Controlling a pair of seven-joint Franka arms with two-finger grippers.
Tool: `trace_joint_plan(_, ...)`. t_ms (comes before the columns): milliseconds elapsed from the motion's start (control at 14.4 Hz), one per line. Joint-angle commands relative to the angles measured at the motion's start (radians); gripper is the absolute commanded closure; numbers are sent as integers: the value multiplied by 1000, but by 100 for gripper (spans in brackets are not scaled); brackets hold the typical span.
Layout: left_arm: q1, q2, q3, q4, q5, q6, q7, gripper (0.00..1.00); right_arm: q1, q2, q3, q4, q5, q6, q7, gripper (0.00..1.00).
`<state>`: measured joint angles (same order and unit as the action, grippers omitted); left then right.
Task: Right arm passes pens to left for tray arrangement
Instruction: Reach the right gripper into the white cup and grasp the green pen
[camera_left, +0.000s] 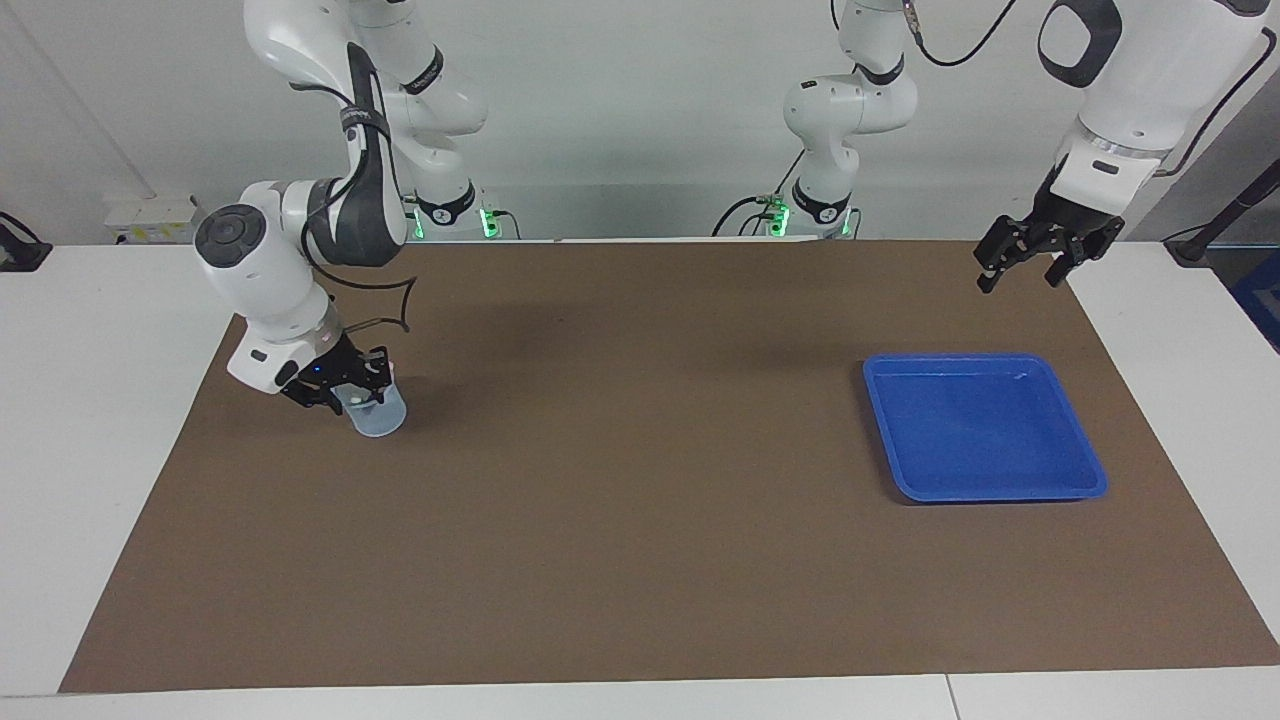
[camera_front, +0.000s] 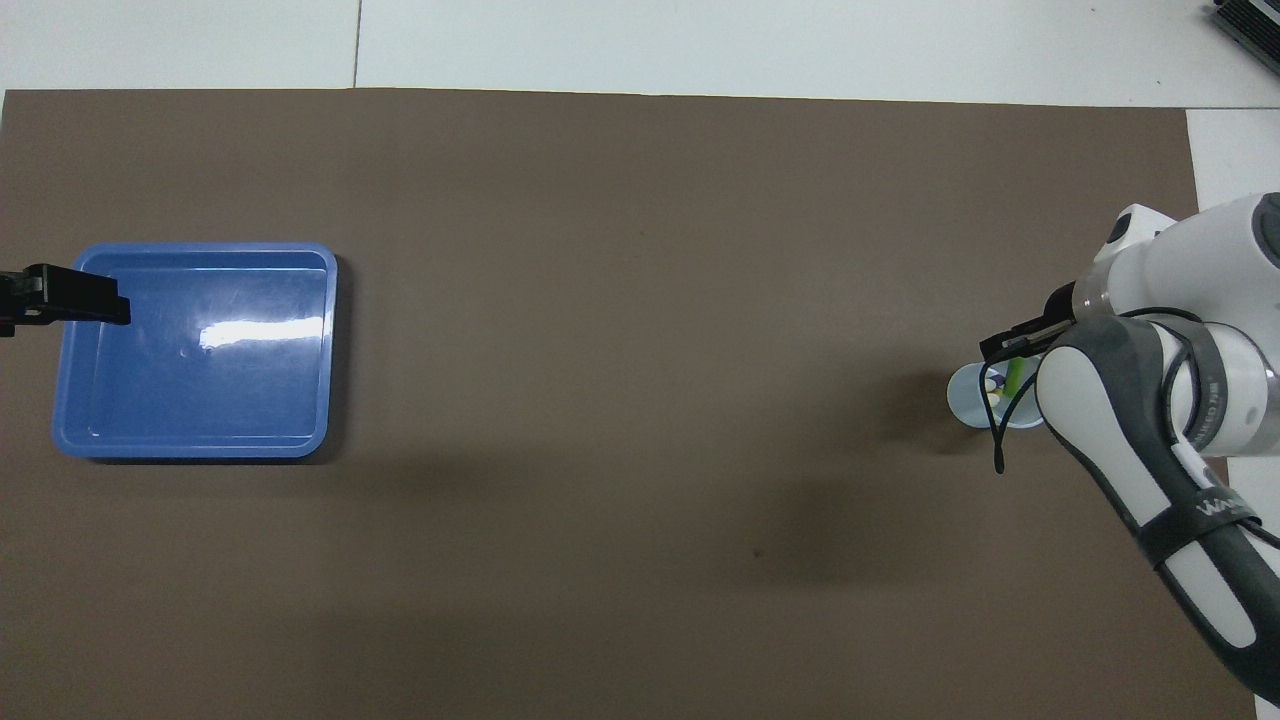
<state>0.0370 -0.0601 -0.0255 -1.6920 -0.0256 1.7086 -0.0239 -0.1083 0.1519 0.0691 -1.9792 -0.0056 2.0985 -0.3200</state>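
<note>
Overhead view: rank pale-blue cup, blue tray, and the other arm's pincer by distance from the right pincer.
1. Small pale-blue translucent cup holding the pens, directly under the right pincer, at the right arm's end.
2. Shallow bright-blue plastic tray, at the left arm's end.
3. Left pincer, over the tray's outer rim.

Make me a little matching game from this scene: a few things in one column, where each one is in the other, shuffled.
Things:
1. shallow bright-blue plastic tray
2. small pale-blue translucent cup
3. left hand
4. right hand

Places:
A. down at the cup's mouth
B. up in the air, waiting, over the brown mat's edge by the tray
C. on the mat at the right arm's end, pens inside
D. on the mat at the left arm's end, nothing in it

Pairs: 1-D, 2-C, 3-B, 4-A
</note>
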Motion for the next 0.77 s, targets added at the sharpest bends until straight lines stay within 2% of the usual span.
trace_joint_plan(0, 11, -4, -4, 0, -14, 5, -7, 0, -8, -11, 3, -21, 7, 21, -10, 43)
trace_joint_plan(139, 11, -4, -4, -3, -25, 9, -16, 0, -8, -11, 3, -21, 7, 17, -10, 50)
trace_joint_plan(418, 0, -20, -4, -34, -33, 20, -24, 0, -11, -12, 3, -21, 7, -2, -31, 73)
trace_joint_plan(557, 1, -21, -4, -35, -33, 16, -22, 0, -14, -15, 3, -21, 7, -24, -40, 78)
trace_joint_plan(696, -2, -21, -4, -35, -31, 13, -19, 0, -25, -15, 3, -21, 7, -29, -65, 93)
